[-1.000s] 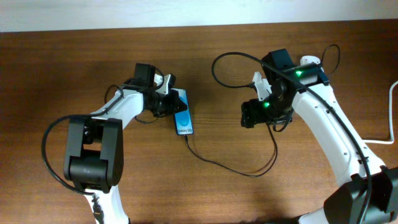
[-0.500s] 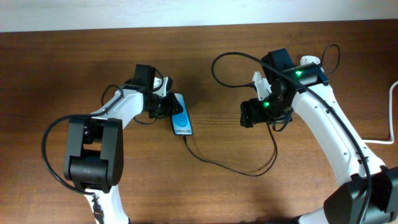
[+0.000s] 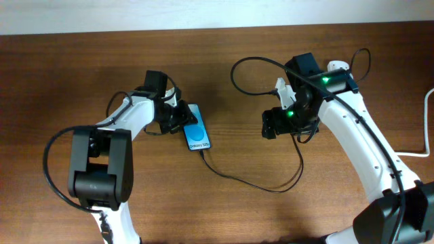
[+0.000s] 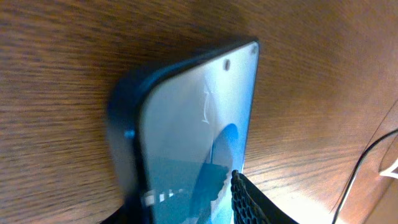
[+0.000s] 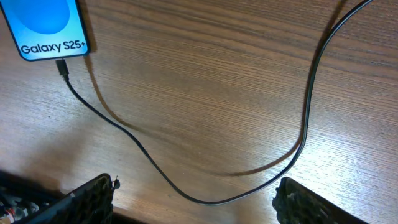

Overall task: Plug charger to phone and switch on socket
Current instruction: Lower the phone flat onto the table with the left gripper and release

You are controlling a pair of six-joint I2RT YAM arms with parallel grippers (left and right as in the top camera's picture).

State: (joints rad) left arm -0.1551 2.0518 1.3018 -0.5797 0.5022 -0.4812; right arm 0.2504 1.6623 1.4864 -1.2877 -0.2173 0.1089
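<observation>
The phone point(image 3: 196, 135) lies screen-up on the wooden table, its white "Galaxy S25+" strip point(image 5: 53, 47) toward the front. My left gripper point(image 3: 178, 116) is at the phone's left edge. Its jaws are parted, with one black finger point(image 4: 252, 202) beside the screen point(image 4: 199, 130). The charger's thin black cable point(image 3: 251, 183) runs from its plug tip point(image 5: 62, 67), which sits against the phone's bottom edge, in a loop across the table. My right gripper point(image 5: 196, 202) hovers open above that loop point(image 5: 211, 200), holding nothing. The socket is out of view.
A thick white cord point(image 3: 426, 125) curves in at the table's right edge. The cable climbs behind the right arm point(image 3: 352, 135) in a high loop point(image 3: 244, 64). A pale wall borders the table's far edge point(image 3: 217, 27).
The left gripper opened and drew back to the left. The phone dropped from tilted on its edge to flat on the table. The right arm stayed put.
</observation>
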